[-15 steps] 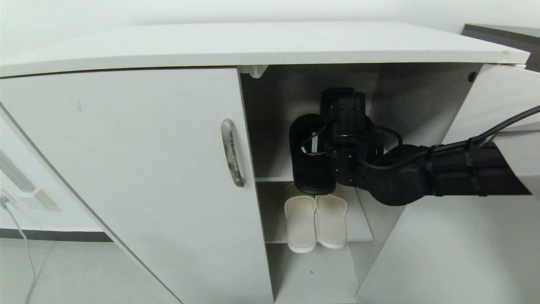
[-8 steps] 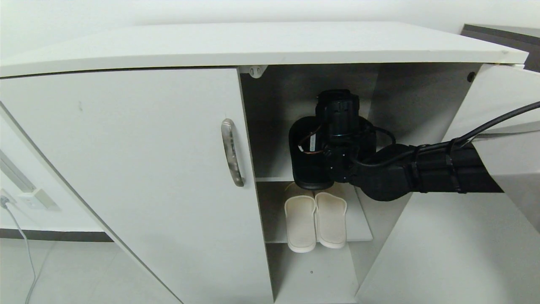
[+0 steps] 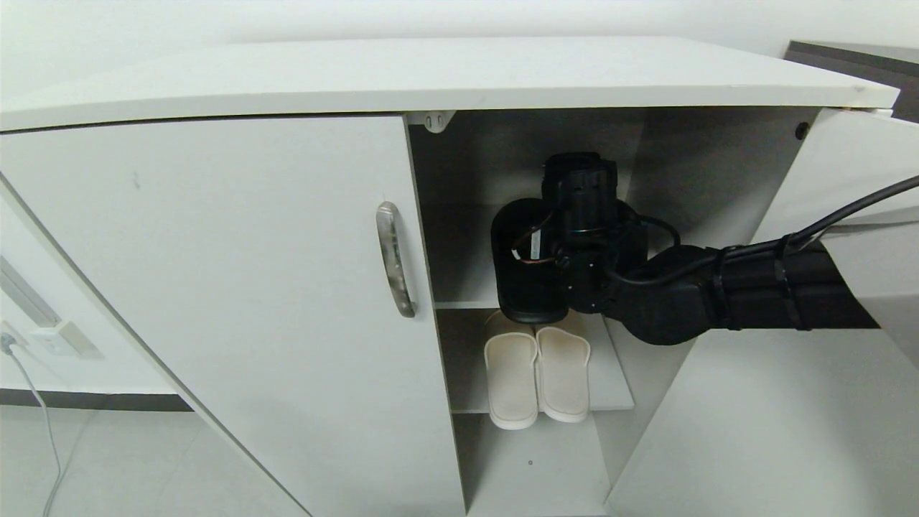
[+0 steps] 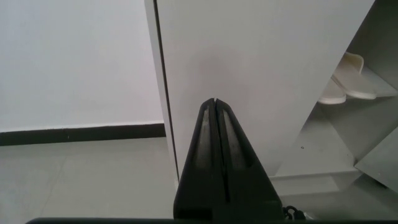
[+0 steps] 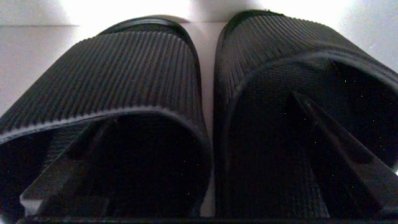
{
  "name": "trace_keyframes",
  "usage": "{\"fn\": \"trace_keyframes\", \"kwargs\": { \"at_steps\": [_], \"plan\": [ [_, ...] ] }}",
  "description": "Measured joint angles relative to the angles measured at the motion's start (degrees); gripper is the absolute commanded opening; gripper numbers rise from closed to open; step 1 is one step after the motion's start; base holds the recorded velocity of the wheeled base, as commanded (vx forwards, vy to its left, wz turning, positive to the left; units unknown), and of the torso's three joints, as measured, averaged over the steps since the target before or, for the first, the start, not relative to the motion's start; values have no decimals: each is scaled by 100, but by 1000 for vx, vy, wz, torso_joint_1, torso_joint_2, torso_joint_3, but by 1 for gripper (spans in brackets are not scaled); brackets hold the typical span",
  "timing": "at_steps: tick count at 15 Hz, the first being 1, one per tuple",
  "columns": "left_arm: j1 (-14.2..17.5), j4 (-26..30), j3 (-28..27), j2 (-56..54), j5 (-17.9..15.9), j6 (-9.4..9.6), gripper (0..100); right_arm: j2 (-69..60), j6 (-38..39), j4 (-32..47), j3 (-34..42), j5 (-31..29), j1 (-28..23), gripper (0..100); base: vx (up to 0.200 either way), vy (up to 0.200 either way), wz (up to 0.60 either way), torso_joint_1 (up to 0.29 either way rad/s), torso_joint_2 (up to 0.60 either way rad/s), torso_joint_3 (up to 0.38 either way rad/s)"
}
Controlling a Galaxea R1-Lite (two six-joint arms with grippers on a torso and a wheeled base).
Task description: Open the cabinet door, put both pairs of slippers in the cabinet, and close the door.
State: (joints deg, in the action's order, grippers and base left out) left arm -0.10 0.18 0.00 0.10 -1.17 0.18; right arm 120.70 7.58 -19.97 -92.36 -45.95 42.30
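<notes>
Right claw (image 5: 205,143), open inside both shoes, has let go of the black slippers (image 3: 520,266) at the cabinet's (image 3: 431,72) upper shelf (image 3: 463,305), toes pointing far, above the white slippers (image 3: 537,373); left claw (image 4: 214,143) pressed closed, outside.

The cabinet (image 3: 215,251) is finished in plain white and fitted with a silver handle (image 3: 393,258). The black slippers (image 5: 124,81) are marked by fine ribbing across the straps. The cream slippers (image 3: 537,373) are seen plain. The left gripper (image 4: 214,102) is coloured black, the floor (image 3: 108,459) light grey.
</notes>
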Motion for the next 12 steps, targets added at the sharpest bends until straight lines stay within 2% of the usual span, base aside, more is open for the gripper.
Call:
{"fn": "trace_keyframes", "kwargs": {
  "at_steps": [8, 12],
  "plan": [
    [0, 0, 0, 0, 2, 0, 0, -468, -11, -261, 686, -48, 212, 100, 0, 0, 0, 0, 0, 0],
    [0, 0, 0, 0, 0, 0, 0, -863, 0, -406, 1284, -56, 458, 100, 0, 0, 0, 0, 0, 0]
  ]
}}
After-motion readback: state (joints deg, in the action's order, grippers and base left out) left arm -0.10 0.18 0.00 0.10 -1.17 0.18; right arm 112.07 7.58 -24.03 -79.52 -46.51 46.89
